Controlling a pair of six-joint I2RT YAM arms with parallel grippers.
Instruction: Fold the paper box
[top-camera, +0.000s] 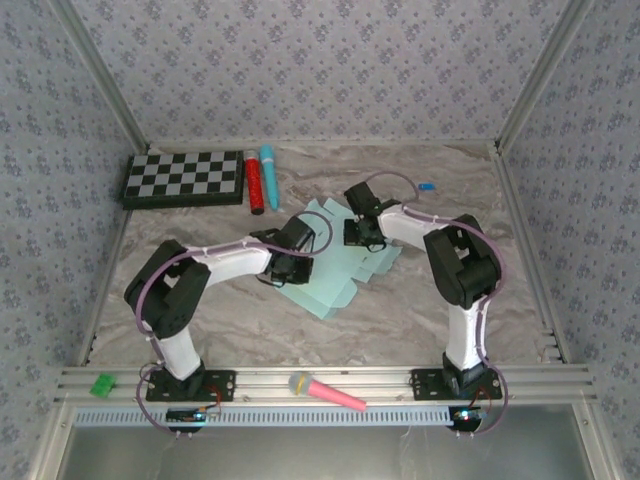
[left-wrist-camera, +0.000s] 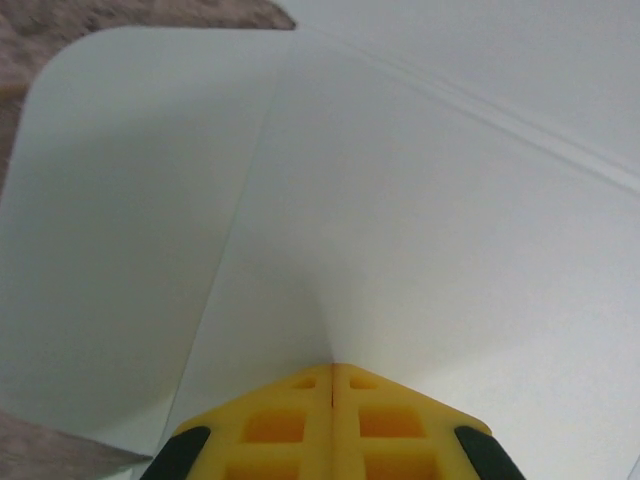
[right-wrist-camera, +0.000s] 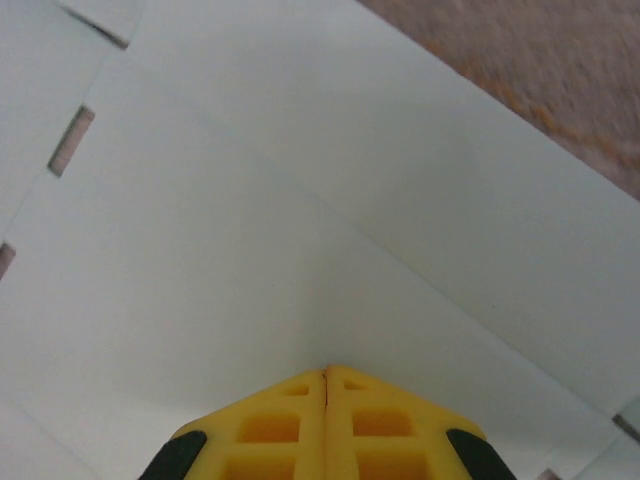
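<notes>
While both grippers sit with jaws pressed together and nothing visible between them, their tips rest on the paper box. It's a pale aqua-blue flat die-cut card sheet, unfolded on the marbled grey-brown table.

Left gripper: yellow fingers closed seam to seam, tip touching the card. Sheet spreads ahead of the tip and to both sides. A crease line runs away ahead-left, and a double score line crosses ahead-right. A rounded flap corner sits far ahead-left, with bare table just past it.

Right gripper: same state, fingers together, tip on the card. Small cut slots lie ahead-left of the tip. The sheet's straight edge runs ahead-right, table beyond it.

Top view: both grippers are near each other over the sheet, left one on its left part, right one on its right.

Well beyond and left of the left gripper is a black-and-white checkerboard panel. A red cylindrical marker and a turquoise cylindrical marker lie side by side just right of it. A pink-handled toy microphone lies on the rail between the arm bases.
</notes>
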